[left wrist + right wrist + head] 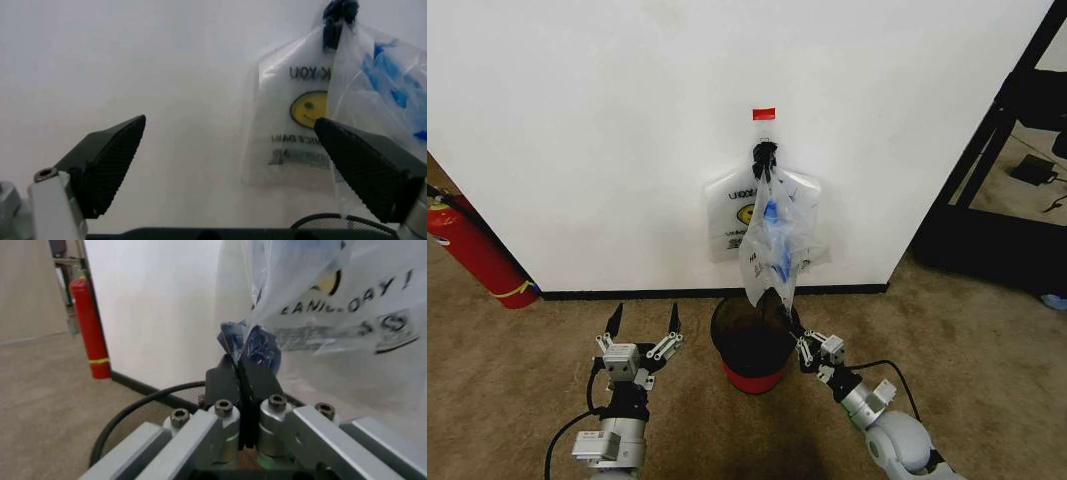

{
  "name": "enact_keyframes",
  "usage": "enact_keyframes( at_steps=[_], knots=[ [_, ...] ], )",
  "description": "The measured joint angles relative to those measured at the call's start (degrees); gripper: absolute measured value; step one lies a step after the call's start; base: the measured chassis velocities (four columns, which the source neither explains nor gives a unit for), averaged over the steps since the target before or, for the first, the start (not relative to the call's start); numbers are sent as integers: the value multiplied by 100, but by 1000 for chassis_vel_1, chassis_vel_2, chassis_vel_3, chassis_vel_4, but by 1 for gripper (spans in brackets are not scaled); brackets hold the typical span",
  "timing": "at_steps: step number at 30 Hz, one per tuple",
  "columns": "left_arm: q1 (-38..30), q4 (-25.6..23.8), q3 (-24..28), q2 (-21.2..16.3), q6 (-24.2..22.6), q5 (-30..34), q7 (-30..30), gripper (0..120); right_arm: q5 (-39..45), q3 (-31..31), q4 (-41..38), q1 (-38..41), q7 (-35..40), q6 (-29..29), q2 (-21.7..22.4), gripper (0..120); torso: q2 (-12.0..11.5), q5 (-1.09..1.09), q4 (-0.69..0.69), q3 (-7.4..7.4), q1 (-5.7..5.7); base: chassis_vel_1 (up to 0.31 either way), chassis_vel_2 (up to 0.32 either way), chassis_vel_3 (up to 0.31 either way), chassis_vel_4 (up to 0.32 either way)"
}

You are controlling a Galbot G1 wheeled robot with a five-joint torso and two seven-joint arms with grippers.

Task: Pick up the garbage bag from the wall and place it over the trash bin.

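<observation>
Your right gripper (788, 312) is clamped tight on the lower, blue-taped edge of the garbage bag (772, 250), directly above the trash bin (752, 345). The bag hangs from the black hook (764, 155) on the wall (607, 130), above the bin. Your left gripper (643, 322) stands wide open and empty, left of the bin. The bag's smiley back side hangs flat behind.
</observation>
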State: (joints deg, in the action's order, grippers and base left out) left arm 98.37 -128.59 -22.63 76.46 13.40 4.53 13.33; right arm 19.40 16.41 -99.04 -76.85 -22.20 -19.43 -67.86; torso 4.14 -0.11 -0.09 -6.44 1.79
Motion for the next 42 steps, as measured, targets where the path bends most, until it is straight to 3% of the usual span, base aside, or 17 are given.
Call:
enact_keyframes(
  at_steps=[4, 10, 12, 16, 17, 19, 20, 21, 22, 23, 24, 28, 29, 31, 34, 39, 42],
  knots=[
    [-3, -103, 15, -105, -125, 61, 22, 99, 44, -85, -136, 98, 366, 73, 5, 0, 0, 0, -1, 0, 1, 0, 0, 0, 0],
    [-408, -333, 54, -663, -676, 415, 49, 99, 963, -478, -667, 624, 1574, 733, -27, 0, 0, -2, 1, 0, 1, 0, 0, 0, 0],
    [-685, -424, 71, -1034, -928, 669, 71, 99, 1261, -607, -799, 783, 1811, 930, 29, 0, 0, -2, 3, 0, 1, 0, 0, 0, 0],
    [-1375, -855, 38, -2282, -1747, 1897, 194, 100, 1742, -867, -902, 1024, 2019, 1178, 124, 0, 0, -4, -2, -1, 1, 0, 0, 0, 0],
    [-1375, -855, 38, -2282, -1747, 1897, 194, 100, 1742, -867, -902, 1024, 2019, 1178, 124, 0, 0, -4, -2, -1, 1, 0, 0, 0, 0],
    [-1822, -1036, 29, -2946, -2226, 2721, 304, 100, 2035, -949, -962, 1097, 2056, 1239, 63, 0, 0, 1, 2, -1, 1, 0, 0, 0, 0],
    [-1881, -1048, 35, -3011, -2272, 2797, 314, 100, 2053, -954, -967, 1101, 2057, 1247, 58, 0, 0, 0, 2, -1, 1, 0, 0, 0, 0],
    [-2438, -1127, 195, -3484, -2644, 3426, 414, 99, 2055, -976, -978, 1123, 2047, 1277, 17, 0, 0, -4, 2, -1, 1, 0, 0, 0, 0],
    [-2438, -1127, 195, -3484, -2644, 3426, 414, 99, 2055, -976, -978, 1123, 2047, 1277, 17, 0, 0, -4, 2, -1, 1, 0, 0, 0, 0],
    [-2947, -1145, 436, -3822, -2910, 3869, 490, 99, 1912, -991, -936, 1129, 1988, 1256, 1, 0, 0, -3, 1, -1, 1, 0, 0, 0, 0],
    [-4813, -1009, 1641, -4449, -3589, 4839, 756, 99, 1524, -1010, -810, 1076, 1871, 1168, -3, 0, 0, 3, -2, -1, 1, 0, 0, 0, 0],
    [-7438, -211, 3703, -4463, -4096, 5012, 885, 98, 1471, -908, -785, 960, 1844, 1067, 14, 0, 0, 4, 2, 0, 0, 0, 0, 0, 0],
    [-7438, -211, 3703, -4463, -4096, 5012, 885, 98, 1471, -908, -785, 960, 1844, 1067, 14, 0, 0, 4, 2, 0, 0, 0, 0, 0, 0],
    [-8581, 286, 4662, -4154, -4260, 4952, 881, 97, 1569, -771, -890, 877, 1843, 1056, 52, 0, 0, -5, -3, -2, 2, 0, 0, 0, 0],
    [-9749, 915, 5633, -3756, -4445, 4608, 728, 97, 1676, -637, -1094, 817, 1833, 1062, 148, 0, 0, 9, -6, -1, 1, 0, 0, 0, 0],
    [-10546, 1310, 6669, -3508, -4600, 4266, 462, 97, 1712, -491, -1264, 732, 1808, 1091, 259, 0, 0, -1, 5, -1, 1, 0, 0, 0, 0],
    [-10962, 1420, 7145, -3370, -4708, 4217, 384, 96, 1713, -421, -1304, 687, 1804, 1091, 292, 0, 0, 1, 0, -1, 0, 0, 0, 0, 0]
  ],
)
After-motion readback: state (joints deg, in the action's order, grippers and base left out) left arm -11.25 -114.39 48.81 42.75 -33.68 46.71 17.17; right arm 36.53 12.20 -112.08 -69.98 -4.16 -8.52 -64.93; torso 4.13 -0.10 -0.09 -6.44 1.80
